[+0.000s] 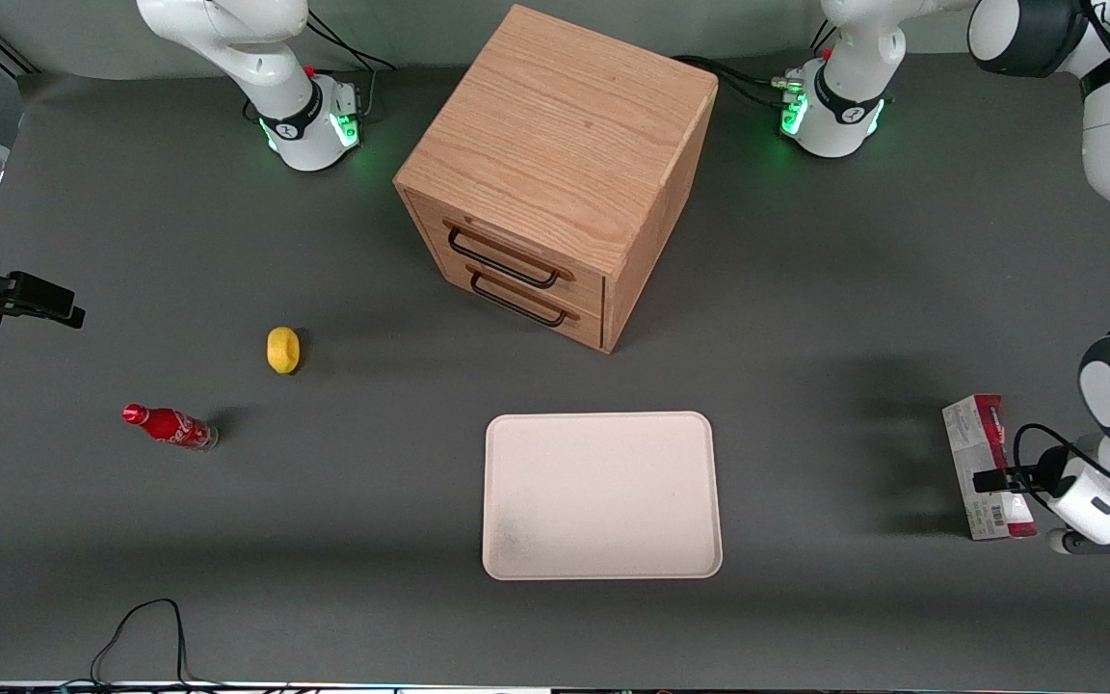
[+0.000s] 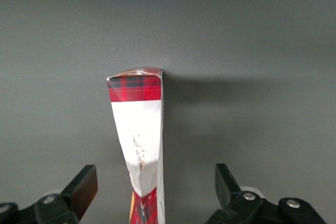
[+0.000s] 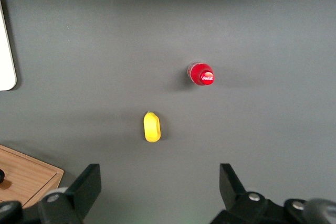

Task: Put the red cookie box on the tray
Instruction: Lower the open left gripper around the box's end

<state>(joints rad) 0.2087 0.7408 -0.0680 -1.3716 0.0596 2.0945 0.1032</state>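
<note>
at the working arm's end of the table (image 1: 806,318), near the edge closest to the front camera, the red cookie box (image 1: 985,461) stood on one of its long narrow sides on the grey surface, its grey-white face with the barcode turned toward the tray (image 1: 601,494). the working arm reached in from that end with its white wrist bent low over the box, and the gripper (image 1: 1008,479) sat right at the box's nearer half. in the left wrist view the gripper (image 2: 156,184) was spread wide, one black fingertip (image 2: 84,186) on each side of the box (image 2: 140,145) and both clear of its faces, so the carton stood between them untouched. the tray lay flat near the middle of the table's front edge, well apart from the box. a wooden drawer cabinet (image 1: 555,173) stood farther from the front camera than the tray, its two drawer fronts angled toward the parked arm's end. toward that end lay a yellow lemon (image 1: 282,349) and, nearer the camera, a small red soda bottle (image 1: 170,426).
</note>
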